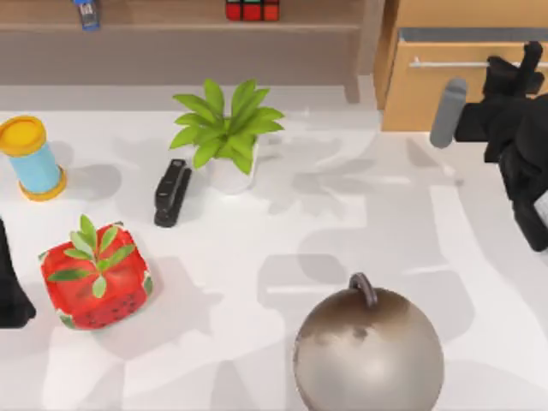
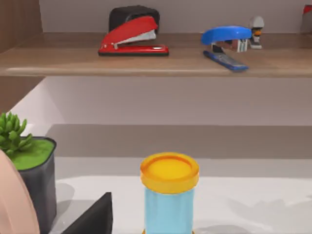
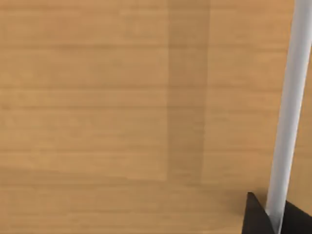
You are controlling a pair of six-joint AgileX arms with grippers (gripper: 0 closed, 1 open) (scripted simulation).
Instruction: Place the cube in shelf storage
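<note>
White surface (image 1: 360, 214) noted. Puzzle cube (image 1: 252, 9) already sits on the wooden shelf (image 1: 171, 27) board, well apart from the right pincer (image 1: 514, 73), which is at the drawer cabinet's silver handle (image 1: 467, 62); finger state indeterminable. Left arm (image 1: 10, 291) parked.

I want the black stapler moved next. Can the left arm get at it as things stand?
Probably yes. The black stapler lies flat on open table between the blue jar and the potted plant, nothing on it. The left arm is parked at the left edge.
</note>
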